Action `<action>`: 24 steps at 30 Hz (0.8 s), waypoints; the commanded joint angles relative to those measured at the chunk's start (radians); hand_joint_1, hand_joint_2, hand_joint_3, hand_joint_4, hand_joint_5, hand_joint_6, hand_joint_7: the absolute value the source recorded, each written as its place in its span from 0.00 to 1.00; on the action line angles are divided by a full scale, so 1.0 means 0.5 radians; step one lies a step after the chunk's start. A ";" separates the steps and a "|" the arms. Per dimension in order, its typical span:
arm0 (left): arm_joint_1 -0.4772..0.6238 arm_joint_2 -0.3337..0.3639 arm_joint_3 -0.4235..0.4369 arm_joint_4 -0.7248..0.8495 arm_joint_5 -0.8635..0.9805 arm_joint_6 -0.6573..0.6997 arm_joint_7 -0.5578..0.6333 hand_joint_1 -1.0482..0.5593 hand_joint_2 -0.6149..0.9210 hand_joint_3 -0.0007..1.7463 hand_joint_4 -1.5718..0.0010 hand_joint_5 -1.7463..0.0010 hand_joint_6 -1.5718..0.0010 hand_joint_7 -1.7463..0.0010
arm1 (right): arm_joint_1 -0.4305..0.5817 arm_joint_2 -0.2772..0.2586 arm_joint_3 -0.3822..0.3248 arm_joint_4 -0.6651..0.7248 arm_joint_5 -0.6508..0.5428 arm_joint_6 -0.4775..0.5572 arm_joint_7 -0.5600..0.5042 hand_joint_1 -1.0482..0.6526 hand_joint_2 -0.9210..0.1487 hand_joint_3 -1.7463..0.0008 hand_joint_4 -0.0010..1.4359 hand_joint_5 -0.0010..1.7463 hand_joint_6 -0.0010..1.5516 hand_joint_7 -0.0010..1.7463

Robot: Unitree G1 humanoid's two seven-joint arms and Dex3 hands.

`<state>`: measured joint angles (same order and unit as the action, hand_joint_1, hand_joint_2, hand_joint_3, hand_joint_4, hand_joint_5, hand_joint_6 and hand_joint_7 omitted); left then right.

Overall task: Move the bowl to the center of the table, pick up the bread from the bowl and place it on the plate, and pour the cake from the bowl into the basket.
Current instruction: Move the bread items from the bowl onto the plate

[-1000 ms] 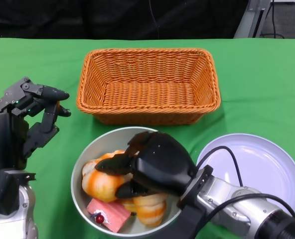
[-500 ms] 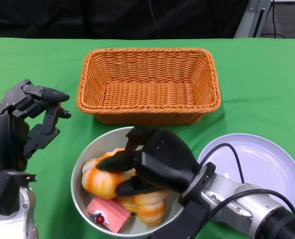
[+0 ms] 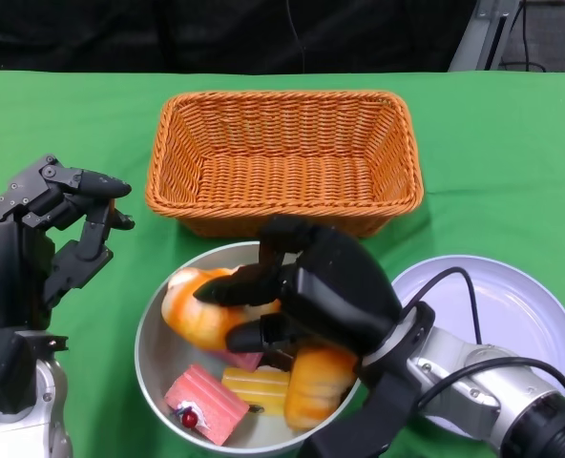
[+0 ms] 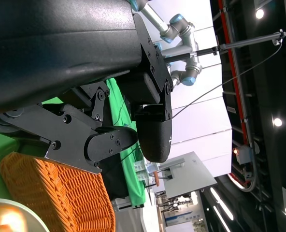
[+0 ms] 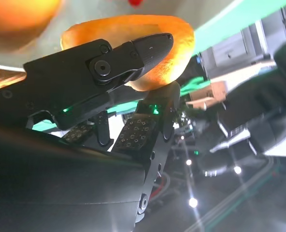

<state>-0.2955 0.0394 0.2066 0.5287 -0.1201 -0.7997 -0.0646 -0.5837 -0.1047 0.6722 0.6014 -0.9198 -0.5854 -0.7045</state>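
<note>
A metal bowl [image 3: 150,360] stands in front of the wicker basket [image 3: 284,160], near the table's front edge. My right hand [image 3: 325,296] grips an orange-and-white bread [image 3: 198,310] and holds it just above the bowl, one end sticking out toward my left hand; a second bread lies in the bowl below the palm. In the right wrist view the bread [image 5: 133,48] is pinched between the fingers. Pink cake with a red cherry [image 3: 204,405] and a yellow piece [image 3: 255,389] lie in the bowl. The white plate [image 3: 512,320] lies to the right. My left hand [image 3: 49,239] hovers left of the bowl, holding nothing.
The basket is empty and stands close behind the bowl. My right forearm and its black cable [image 3: 454,296] cross the plate's near left edge. Green cloth [image 3: 512,162] covers the table. The left wrist view shows the basket [image 4: 51,193] beside my left hand.
My right hand has lifted the bread out of the bowl and a little to the right, uncovering the yellow and pink cake pieces. My left hand has hardly moved.
</note>
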 commanded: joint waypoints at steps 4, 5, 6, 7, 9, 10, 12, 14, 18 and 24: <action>-0.006 0.040 0.017 0.011 -0.031 0.003 -0.013 0.58 0.90 0.38 0.47 0.18 0.42 0.45 | 0.067 -0.039 -0.108 -0.118 0.152 -0.093 0.100 0.51 0.08 1.00 0.54 0.81 0.83 0.04; -0.006 0.041 0.017 0.012 -0.022 0.001 -0.006 0.58 0.90 0.38 0.47 0.18 0.42 0.45 | 0.075 -0.043 -0.119 -0.134 0.163 -0.096 0.118 0.51 0.08 1.00 0.54 0.81 0.83 0.04; -0.006 0.041 0.017 0.011 -0.014 0.001 0.002 0.58 0.90 0.38 0.47 0.18 0.42 0.45 | 0.082 -0.045 -0.130 -0.150 0.169 -0.098 0.132 0.51 0.08 1.00 0.55 0.81 0.83 0.04; -0.006 0.040 0.017 0.011 -0.010 0.001 0.006 0.58 0.90 0.38 0.46 0.19 0.42 0.45 | 0.090 -0.046 -0.140 -0.163 0.175 -0.100 0.146 0.51 0.08 1.00 0.55 0.81 0.83 0.04; -0.008 0.040 0.016 0.016 -0.010 -0.009 0.002 0.59 0.90 0.38 0.46 0.19 0.42 0.45 | 0.104 -0.047 -0.163 -0.188 0.191 -0.113 0.170 0.50 0.08 1.00 0.55 0.81 0.83 0.05; -0.009 0.041 0.016 0.019 -0.014 -0.014 -0.003 0.59 0.90 0.38 0.46 0.19 0.42 0.45 | 0.112 -0.046 -0.175 -0.200 0.202 -0.119 0.180 0.51 0.08 1.00 0.56 0.81 0.83 0.05; -0.010 0.043 0.015 0.024 -0.012 -0.021 -0.005 0.59 0.90 0.38 0.47 0.18 0.42 0.45 | 0.124 -0.047 -0.196 -0.227 0.222 -0.128 0.204 0.52 0.08 1.00 0.56 0.80 0.83 0.06; -0.008 0.044 0.015 0.019 -0.001 -0.017 0.004 0.59 0.90 0.38 0.47 0.18 0.42 0.45 | 0.141 -0.050 -0.222 -0.263 0.238 -0.134 0.219 0.52 0.08 1.00 0.57 0.78 0.83 0.07; -0.010 0.044 0.022 0.025 0.021 -0.014 0.027 0.59 0.90 0.39 0.47 0.18 0.42 0.44 | 0.175 -0.068 -0.282 -0.343 0.270 -0.144 0.257 0.54 0.07 0.99 0.59 0.74 0.81 0.09; -0.016 0.053 0.028 0.037 0.016 -0.018 0.018 0.58 0.89 0.39 0.48 0.18 0.43 0.44 | 0.238 -0.106 -0.402 -0.442 0.366 -0.218 0.293 0.55 0.07 0.99 0.60 0.72 0.79 0.11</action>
<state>-0.2974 0.0439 0.2078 0.5390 -0.1113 -0.8001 -0.0630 -0.4763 -0.1397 0.4913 0.4031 -0.7595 -0.6788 -0.5622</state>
